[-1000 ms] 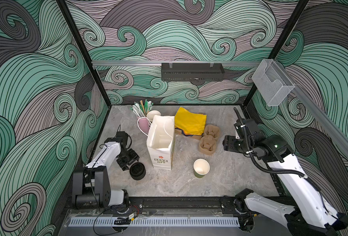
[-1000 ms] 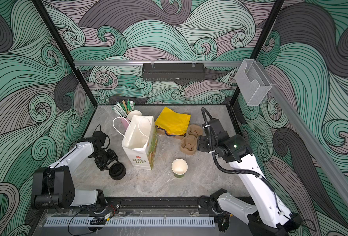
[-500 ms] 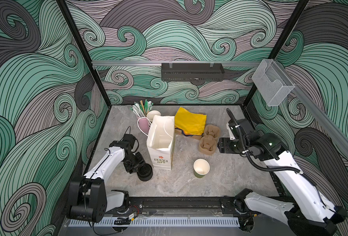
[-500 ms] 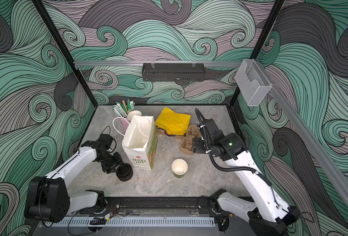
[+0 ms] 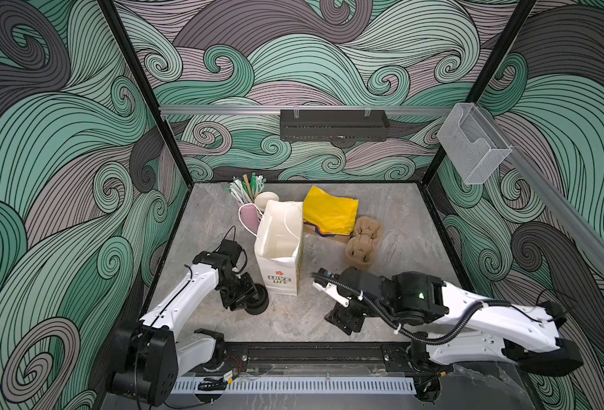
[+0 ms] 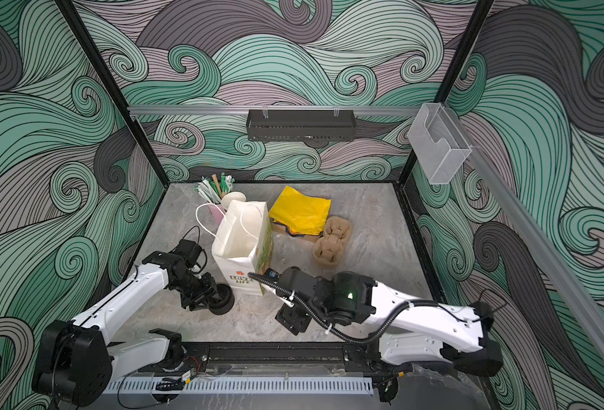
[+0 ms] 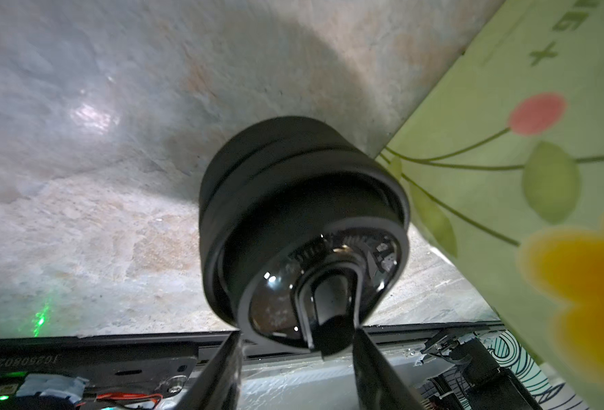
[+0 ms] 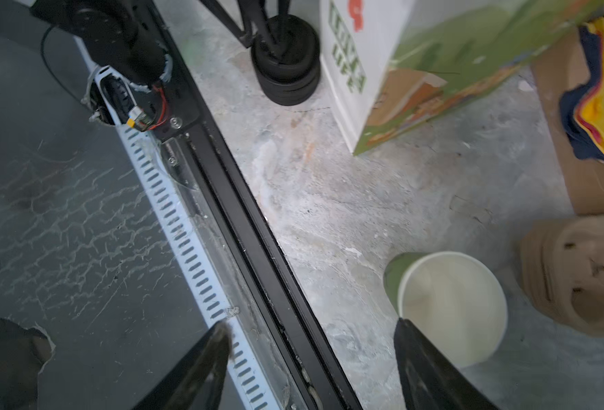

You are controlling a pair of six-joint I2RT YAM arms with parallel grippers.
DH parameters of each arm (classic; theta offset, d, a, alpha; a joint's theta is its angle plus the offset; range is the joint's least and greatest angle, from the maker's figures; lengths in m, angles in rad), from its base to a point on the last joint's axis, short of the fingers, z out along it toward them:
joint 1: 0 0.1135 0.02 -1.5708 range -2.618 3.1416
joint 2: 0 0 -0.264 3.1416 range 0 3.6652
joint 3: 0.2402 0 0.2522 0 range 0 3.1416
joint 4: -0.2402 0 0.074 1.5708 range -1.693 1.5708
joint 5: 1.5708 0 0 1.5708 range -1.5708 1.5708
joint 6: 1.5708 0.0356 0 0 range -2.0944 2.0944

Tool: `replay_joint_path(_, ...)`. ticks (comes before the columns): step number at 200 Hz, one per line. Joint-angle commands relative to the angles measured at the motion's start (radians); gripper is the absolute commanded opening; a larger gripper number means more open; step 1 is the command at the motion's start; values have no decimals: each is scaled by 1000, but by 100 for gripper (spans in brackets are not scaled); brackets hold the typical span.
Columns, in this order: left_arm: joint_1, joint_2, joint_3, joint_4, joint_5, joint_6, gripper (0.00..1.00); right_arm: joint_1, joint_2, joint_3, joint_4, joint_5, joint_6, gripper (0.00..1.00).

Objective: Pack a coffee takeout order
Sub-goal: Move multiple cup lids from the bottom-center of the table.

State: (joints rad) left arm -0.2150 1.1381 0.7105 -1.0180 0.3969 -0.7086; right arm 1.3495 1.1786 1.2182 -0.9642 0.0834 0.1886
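**Lids on one side, a cup on the other**

My left gripper [image 7: 297, 332] is down on a stack of round black lids [image 7: 304, 198]. The lids are smooth, shiny plastic and sit on the table [image 5: 399, 227]. My left fingers [image 7: 222, 369] stand a little apart, one at each side of the bump on the top lid. I cannot tell if they pinch it. The paper bag [image 5: 279, 241] stands right beside the lids, so close that it looks like it touches them. It is tall and open on top. It is white in front and green with painted flowers on the side, and it has thin string handles.

My right gripper [image 8: 314, 337] is low, near the front edge of the table. My right fingers [image 8: 421, 358] are wide apart with nothing between them. The green paper cup [image 8: 449, 305] stands upright just beside one finger, and that finger covers a bit of its rim. The cup is creamy inside. In both top views my right arm [image 5: 488, 316] hides the cup.

A brown, bumpy cardboard tray [image 5: 362, 241] lies near the cup. Next to it lie the yellow napkins [image 5: 328, 211], thin and folded flat. Behind the bag stand a pink cup of straws [image 5: 249, 218] and one more cup [image 5: 266, 199]. The table looks like grey stone with pale blotches.
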Motion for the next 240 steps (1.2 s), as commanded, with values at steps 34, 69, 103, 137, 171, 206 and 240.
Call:
replay_joint_path(34, -4, -201, 104, -73, -220, -71, 57, 20, 61, -20, 186, 9, -91, 75)
replay_joint_path(69, 48, -44, 127, 67, -256, -71, 58, 20, 58, -25, 189, 41, -85, 76)
replay_joint_path(103, 71, 201, 236, 80, -219, 32, 59, 20, 62, -17, 178, 66, -83, 76)
replay_joint_path(137, 71, 334, 214, 104, -139, 79, 58, 28, 77, -8, 164, 78, -74, 76)
replay_joint_path(171, 62, 289, 124, 105, -105, 55, 56, 42, 85, -12, 164, 93, -64, 76)
replay_joint_path(206, 35, 198, 46, 85, -86, 18, 50, 42, 97, -8, 159, 89, -66, 76)
replay_joint_path(240, -5, 121, 18, 69, -56, -9, 49, 43, 129, 19, 129, 60, -91, 76)
